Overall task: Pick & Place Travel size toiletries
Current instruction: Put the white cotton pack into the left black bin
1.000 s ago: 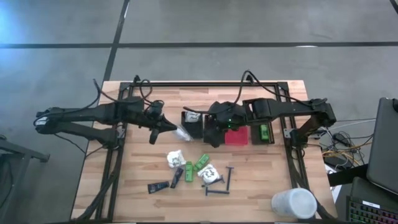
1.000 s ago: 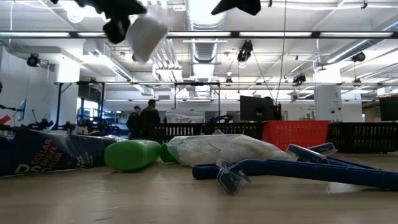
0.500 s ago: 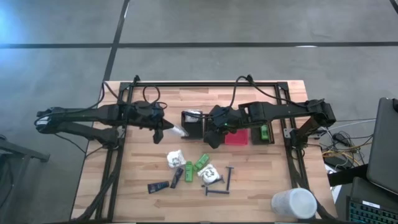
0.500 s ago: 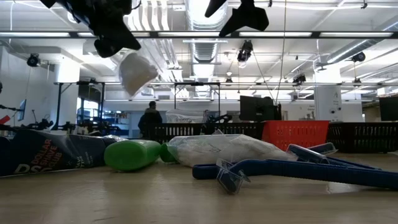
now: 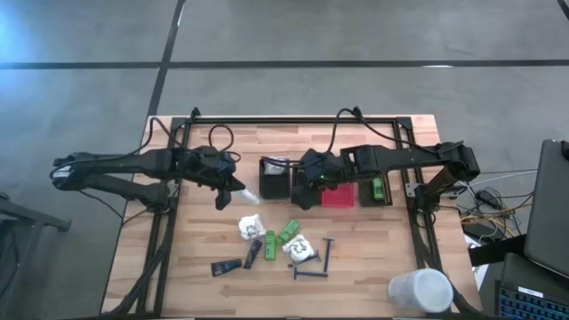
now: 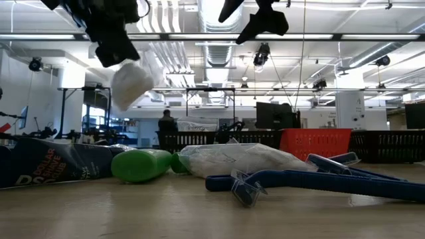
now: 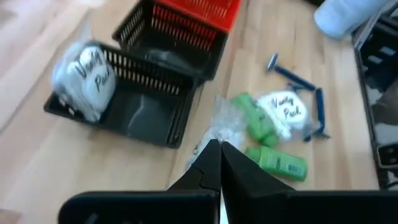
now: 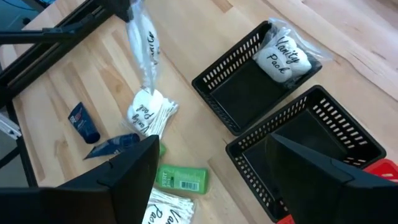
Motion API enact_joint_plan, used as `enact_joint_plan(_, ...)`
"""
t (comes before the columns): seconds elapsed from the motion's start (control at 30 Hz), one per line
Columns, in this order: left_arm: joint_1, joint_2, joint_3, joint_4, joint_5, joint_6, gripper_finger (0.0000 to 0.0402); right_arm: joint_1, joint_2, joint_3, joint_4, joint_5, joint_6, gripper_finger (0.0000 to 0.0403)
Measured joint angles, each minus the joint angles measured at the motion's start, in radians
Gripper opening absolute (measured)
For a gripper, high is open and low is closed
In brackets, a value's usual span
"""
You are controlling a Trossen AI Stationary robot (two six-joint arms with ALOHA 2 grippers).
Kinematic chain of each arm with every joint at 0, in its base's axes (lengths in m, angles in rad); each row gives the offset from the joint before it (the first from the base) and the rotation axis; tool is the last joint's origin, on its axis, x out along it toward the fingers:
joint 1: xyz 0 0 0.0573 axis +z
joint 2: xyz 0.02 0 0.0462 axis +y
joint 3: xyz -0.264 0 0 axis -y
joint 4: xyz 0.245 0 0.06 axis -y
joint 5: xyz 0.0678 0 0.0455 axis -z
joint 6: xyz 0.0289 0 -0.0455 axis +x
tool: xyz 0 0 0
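Left tool (image 5: 224,197) is holding its packet (image 5: 250,194) just beside the black bin (image 5: 274,178).
I see it clamped on that packet; right tool (image 5: 305,197) hangs open, empty (most items (image 5: 283,236) remain on the worktop (image 5: 364,240)).

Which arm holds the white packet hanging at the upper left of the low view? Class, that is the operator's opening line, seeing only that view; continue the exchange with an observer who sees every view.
Observer: The left gripper; its jaws are shut on the held packet.
Operator: Is it above a bin?
Observer: No, it hangs above bare table, just beside the black bin.
Operator: Is that bin empty?
Observer: No, another white packet already lies at one end of it.
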Motion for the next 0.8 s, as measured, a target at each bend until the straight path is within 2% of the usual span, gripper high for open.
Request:
enact_joint_plan(0.1,0.000,0.008,0.000,0.019,0.095,0.004,0.0000,-0.001,0.000,-0.007,0.002,0.000,0.000,0.0293)
enact_joint_plan(0.2,-0.008,0.018,-0.001,-0.015,0.092,0.005,0.0000,-0.001,0.000,-0.019,0.003,0.000,0.008,0.0290)
enact_joint_plan(0.37,-0.008,0.042,-0.032,-0.134,-0.062,0.043,0.0000,-0.001,0.000,-0.043,0.005,-0.001,0.024,0.0275)
enact_joint_plan(0.67,-0.008,0.093,-0.110,-0.148,-0.381,-0.016,0.0000,-0.001,0.000,-0.056,0.005,0.004,0.026,0.0253)
enact_joint_plan(0.73,-0.008,0.115,-0.135,-0.158,-0.412,-0.031,0.0000,-0.001,0.000,-0.056,0.005,0.004,0.026,0.0250)
enact_joint_plan(0.8,-0.008,0.137,-0.158,-0.156,-0.384,-0.050,0.0000,-0.001,0.000,-0.056,0.005,0.005,0.026,0.0248)
